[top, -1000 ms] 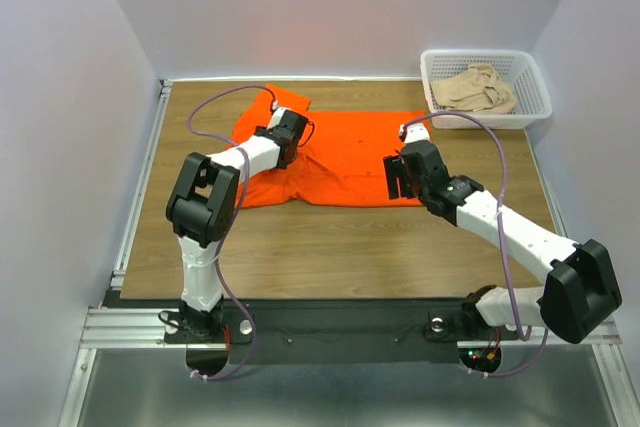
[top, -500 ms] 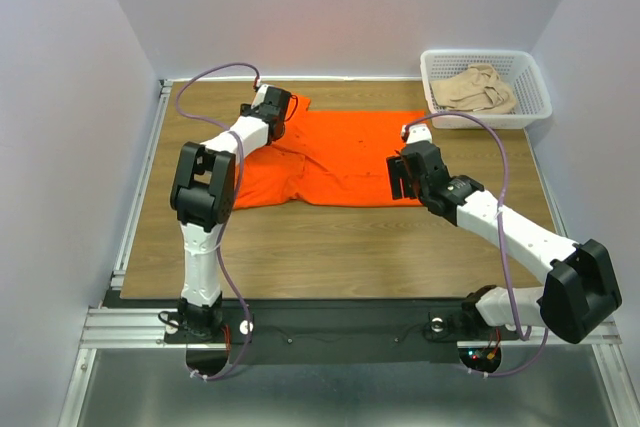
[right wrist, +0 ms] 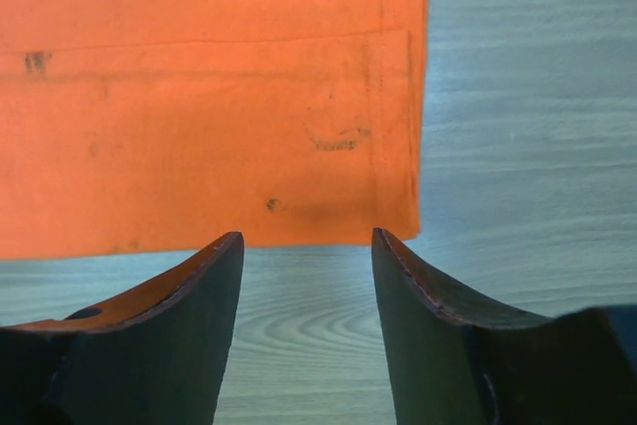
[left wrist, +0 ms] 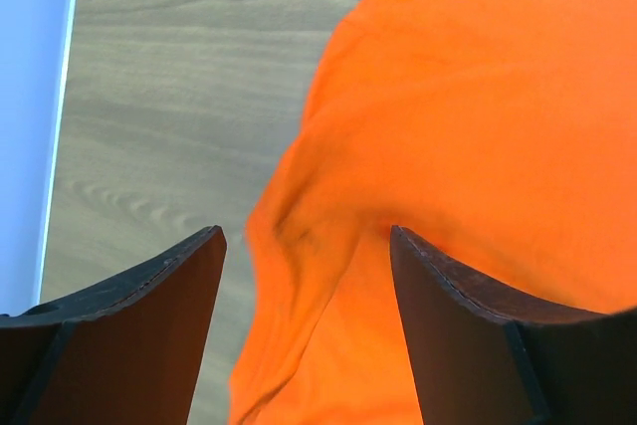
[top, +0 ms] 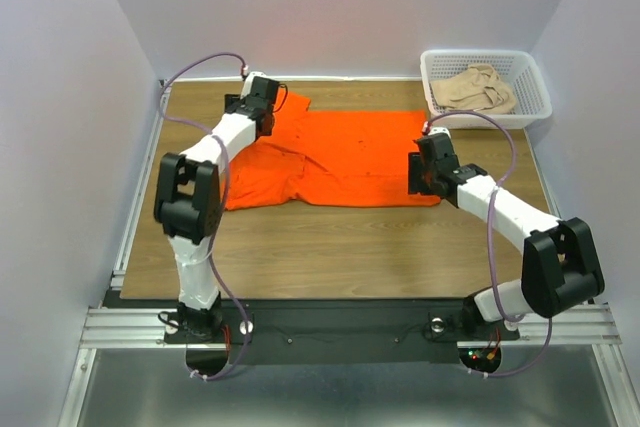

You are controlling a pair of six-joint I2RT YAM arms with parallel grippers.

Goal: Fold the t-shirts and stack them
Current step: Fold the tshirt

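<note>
Orange shirt (top: 350,152) lies spread on the tabletop (top: 350,237); left claw (left wrist: 304,246) hangs apart above its sleeve edge; right claw (right wrist: 307,241), apart, hangs above its hem corner; beige shirt (top: 478,87) sits in the basket (top: 490,120), well beyond the right claw.

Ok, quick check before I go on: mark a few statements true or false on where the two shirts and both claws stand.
The beige t-shirt lies in the basket. True.
The left claw is shut on the orange t-shirt. False: it is open, over the shirt's edge.
The right claw is open over a corner of the orange t-shirt. True.
The orange t-shirt is stacked on the beige one. False: it lies spread on the table.
</note>
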